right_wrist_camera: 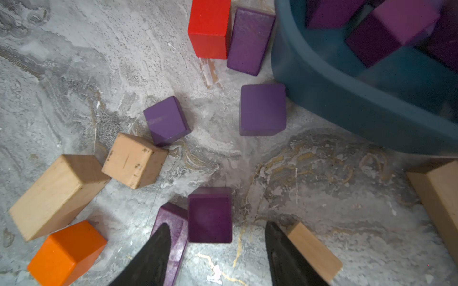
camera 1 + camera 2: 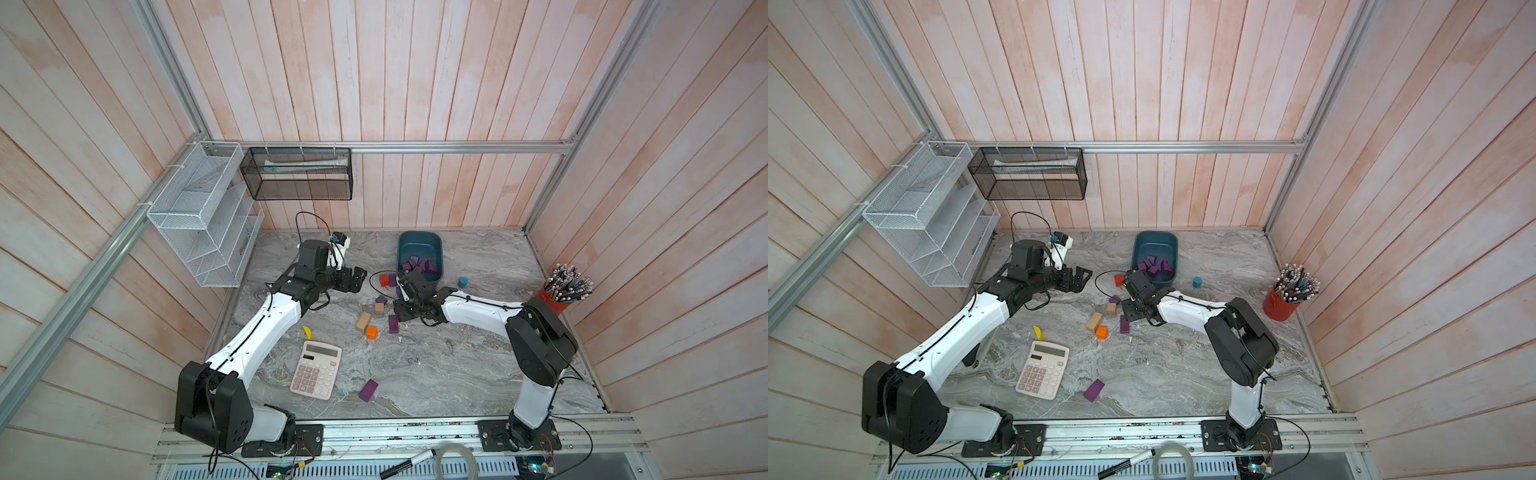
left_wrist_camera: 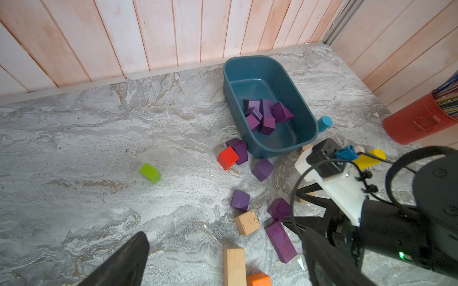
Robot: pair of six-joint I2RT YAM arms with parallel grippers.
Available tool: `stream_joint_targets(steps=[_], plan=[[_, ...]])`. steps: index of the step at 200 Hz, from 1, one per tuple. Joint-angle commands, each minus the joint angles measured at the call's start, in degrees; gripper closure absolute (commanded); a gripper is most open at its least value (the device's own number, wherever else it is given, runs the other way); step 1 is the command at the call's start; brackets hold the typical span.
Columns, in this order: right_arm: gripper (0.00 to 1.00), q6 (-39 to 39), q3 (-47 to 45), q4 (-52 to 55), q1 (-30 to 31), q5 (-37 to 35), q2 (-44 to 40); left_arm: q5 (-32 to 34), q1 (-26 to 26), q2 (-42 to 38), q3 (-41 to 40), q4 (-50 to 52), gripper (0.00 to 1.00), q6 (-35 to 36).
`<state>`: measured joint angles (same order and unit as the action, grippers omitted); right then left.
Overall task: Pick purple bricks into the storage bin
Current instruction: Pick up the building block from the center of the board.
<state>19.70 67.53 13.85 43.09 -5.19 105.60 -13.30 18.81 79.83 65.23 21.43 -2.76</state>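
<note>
Right wrist: purple brick [image 1: 210, 218] between claw tips.

Bare grey marble tabletop [image 3: 74, 148] at frame left offers free passage. Approach to the dark teal plastic storage bin [image 3: 307, 128] is crowded by small purple wooden bricks [image 3: 262, 169], a red wooden cube [image 3: 227, 158] and a tan wooden cube [image 3: 247, 222].

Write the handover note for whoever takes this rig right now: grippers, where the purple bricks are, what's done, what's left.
Left gripper: open, empty, raised left of the block cluster.
Right gripper: jaws apart, holding nothing, low over a purple brick lying between its fingertips.
Done: a pile of purple bricks sits in the storage bin.
Left: several purple bricks on the table near the bin, among them one beside the red block, plus a lone purple brick near the calculator. Leave the tan, orange, green, yellow and blue blocks.
</note>
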Motion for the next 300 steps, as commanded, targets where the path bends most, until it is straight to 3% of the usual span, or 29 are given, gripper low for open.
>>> stream_joint_targets(steps=[1,300], plan=[[0.37,-0.19,1.64,1.28,0.33,0.41,1.42,-1.34,0.25,0.36,-0.67,-0.91,0.03,1.08],[0.65,-3.07,6.21,3.51,0.33,-0.42,7.35,0.44,0.22,2.07,0.67,0.89,0.03,-0.05]])
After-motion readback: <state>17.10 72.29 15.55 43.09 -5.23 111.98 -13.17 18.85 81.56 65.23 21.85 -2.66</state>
